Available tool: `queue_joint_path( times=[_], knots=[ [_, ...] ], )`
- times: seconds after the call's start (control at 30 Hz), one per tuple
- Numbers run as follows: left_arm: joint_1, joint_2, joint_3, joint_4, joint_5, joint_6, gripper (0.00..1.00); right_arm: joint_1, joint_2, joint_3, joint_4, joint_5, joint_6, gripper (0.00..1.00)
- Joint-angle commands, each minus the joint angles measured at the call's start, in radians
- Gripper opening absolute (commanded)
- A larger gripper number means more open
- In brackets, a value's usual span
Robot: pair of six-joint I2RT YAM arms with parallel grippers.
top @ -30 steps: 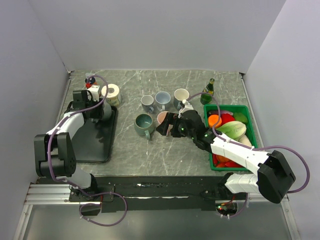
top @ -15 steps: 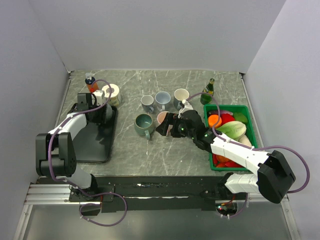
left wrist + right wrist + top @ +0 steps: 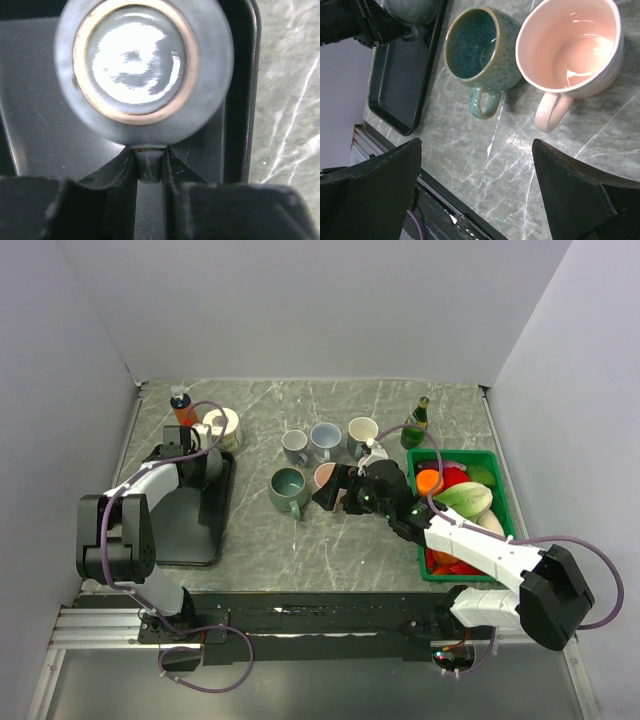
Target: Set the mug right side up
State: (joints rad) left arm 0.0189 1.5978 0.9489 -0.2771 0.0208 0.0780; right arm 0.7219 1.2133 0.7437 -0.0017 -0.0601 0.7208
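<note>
A grey-blue mug point(image 3: 145, 65) stands upside down on the black tray point(image 3: 40, 125), its ringed base facing the left wrist camera. My left gripper point(image 3: 149, 167) is shut on the mug's handle, with both fingers pressed against it. From above, the mug point(image 3: 213, 467) sits in the tray's far right corner with the left gripper point(image 3: 197, 461) at its left side. My right gripper point(image 3: 476, 150) hangs open with nothing in it over the table, close to an upright teal mug point(image 3: 472, 50) and an upright pink mug point(image 3: 570, 45).
Three more upright cups point(image 3: 325, 440) stand behind the teal and pink ones. A green bottle point(image 3: 416, 420) and a green crate of vegetables point(image 3: 484, 456) are at the right. An orange bottle point(image 3: 181, 405) and a white roll point(image 3: 225, 428) stand behind the tray point(image 3: 180, 530).
My left gripper moved down to the mug and shut on its handle. The right arm has not moved.
</note>
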Motion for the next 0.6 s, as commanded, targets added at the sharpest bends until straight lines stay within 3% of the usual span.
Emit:
queue_joint_path(
  times=[0.0,0.03,0.13,0.4,0.57],
  knots=[
    [-0.013,-0.051,0.028,0.001,-0.050,-0.014,0.14,-0.004,-0.049,-0.015,0.026,0.020,0.005,0.96],
    [-0.011,-0.061,0.025,0.001,-0.054,-0.018,0.15,-0.004,-0.051,-0.017,0.025,0.020,0.005,0.96],
    [-0.011,-0.079,0.016,0.012,-0.061,-0.032,0.01,-0.004,-0.058,-0.020,0.025,0.022,0.006,0.96],
    [-0.013,-0.050,0.149,-0.184,-0.084,-0.182,0.01,-0.004,-0.080,-0.033,0.031,0.020,0.009,0.96],
    [-0.043,-0.214,0.151,-0.272,-0.085,-0.316,0.01,-0.003,-0.089,-0.027,0.034,-0.004,0.012,0.96]
  ],
)
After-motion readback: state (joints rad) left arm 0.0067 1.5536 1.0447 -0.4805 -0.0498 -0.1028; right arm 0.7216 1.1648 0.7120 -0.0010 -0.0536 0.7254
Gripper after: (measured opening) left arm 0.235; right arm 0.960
